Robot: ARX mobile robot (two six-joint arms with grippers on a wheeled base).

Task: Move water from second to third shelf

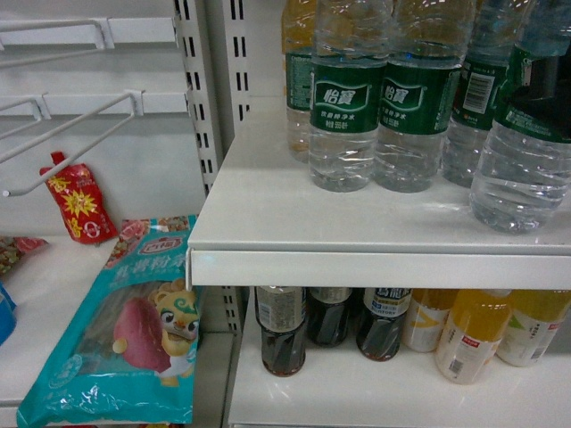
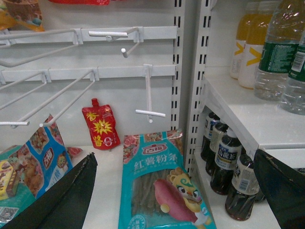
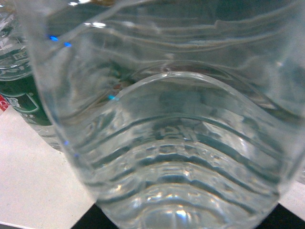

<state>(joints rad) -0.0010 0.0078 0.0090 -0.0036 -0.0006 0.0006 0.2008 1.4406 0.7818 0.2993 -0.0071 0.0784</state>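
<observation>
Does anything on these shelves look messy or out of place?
Mostly tidy. The teal snack bag lies flat and skewed on the left shelf rather than hanging from the bare hooks. The water bottles stand upright; no spills.

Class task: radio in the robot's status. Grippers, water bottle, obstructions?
Left gripper open, empty. Right gripper partly seen; water bottle fills its camera. Neighbouring water bottles crowd alongside.

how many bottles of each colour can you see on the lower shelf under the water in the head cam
Dark brown plastic drink bottles: 3
Yellow plastic drink bottles with white labels: 3
Total in the head view: 6
</observation>
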